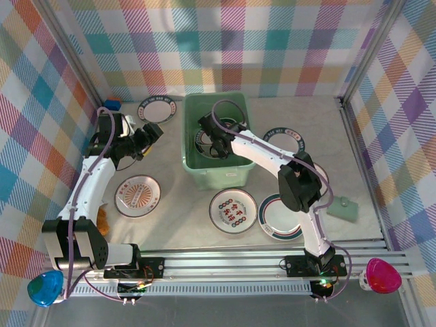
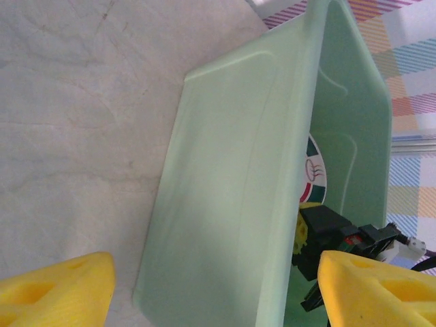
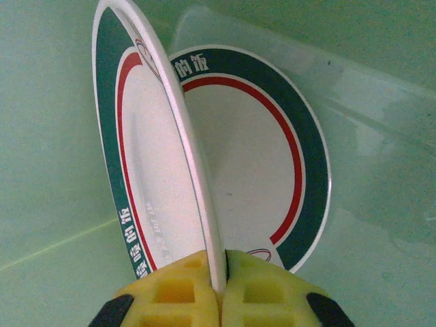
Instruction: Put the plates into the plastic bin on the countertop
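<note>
I see right gripper (image 3: pixel 221 286) pinching round green-red-rimmed white plate (image 3: pixel 146 170) inside mint-green rectangular plastic bin (image 1: pixel 216 178); left gripper (image 1: pixel 150 131) open alongside.

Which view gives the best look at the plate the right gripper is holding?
Right wrist: the plate stands edge-on, pinched by the right gripper, a second plate behind it in the plastic bin. Top external: the arm hides most of it. Left wrist: a rim sliver past the bin wall, which plate unclear.
</note>
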Robot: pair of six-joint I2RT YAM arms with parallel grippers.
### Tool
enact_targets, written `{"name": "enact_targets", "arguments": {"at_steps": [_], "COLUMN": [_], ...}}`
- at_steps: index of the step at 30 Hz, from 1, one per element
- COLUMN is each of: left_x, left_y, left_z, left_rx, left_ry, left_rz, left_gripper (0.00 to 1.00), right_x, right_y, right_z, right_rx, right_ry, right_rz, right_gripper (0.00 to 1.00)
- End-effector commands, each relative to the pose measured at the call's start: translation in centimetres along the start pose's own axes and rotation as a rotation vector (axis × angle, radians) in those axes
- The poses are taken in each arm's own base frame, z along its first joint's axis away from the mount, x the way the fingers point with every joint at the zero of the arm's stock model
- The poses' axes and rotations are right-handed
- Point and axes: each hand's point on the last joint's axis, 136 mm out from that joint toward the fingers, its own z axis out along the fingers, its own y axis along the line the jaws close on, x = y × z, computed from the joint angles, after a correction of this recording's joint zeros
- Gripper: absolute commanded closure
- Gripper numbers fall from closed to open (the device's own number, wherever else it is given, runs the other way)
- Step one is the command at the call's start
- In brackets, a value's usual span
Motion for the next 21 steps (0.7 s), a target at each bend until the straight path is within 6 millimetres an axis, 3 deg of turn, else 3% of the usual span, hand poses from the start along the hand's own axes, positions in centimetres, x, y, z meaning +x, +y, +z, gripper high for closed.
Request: {"name": "enact_targets", "arguments": {"at_steps": [1, 4, 7, 17, 21], "left_x": [0.6, 0.6, 0.6, 0.5, 0.5], "left_y": [0.3, 0.3, 0.5, 0.3, 0.2], "left_z": [-0.4, -0.7, -0.9, -1.5, -1.8], "left_rx": [-0.03, -0.034, -0.043, -0.044, -0.044], "left_ry": [0.008, 0.002, -0.004, -0.025, -0.03], "left_rz": [0.024, 0.023, 0.026, 0.027, 0.027], "left_gripper": [0.22, 0.22, 0.22, 0.22, 0.22], "right_x": [0.0, 0.6, 1.1, 1.1, 1.0], "right_y": [1.0, 0.4, 0.2, -1.0, -1.0], "right_z": [0.4, 1.3, 1.5, 2.0, 2.2], "right_rx": [-0.051, -0.036, -0.04, 0.004, 0.006], "right_ry": [-0.03, -0.011, 0.009, 0.004, 0.008], "right_rz": [0.042, 0.045, 0.039, 0.027, 0.017], "right_gripper": [1.0, 0.96, 0.87, 0.76, 0.57]}}
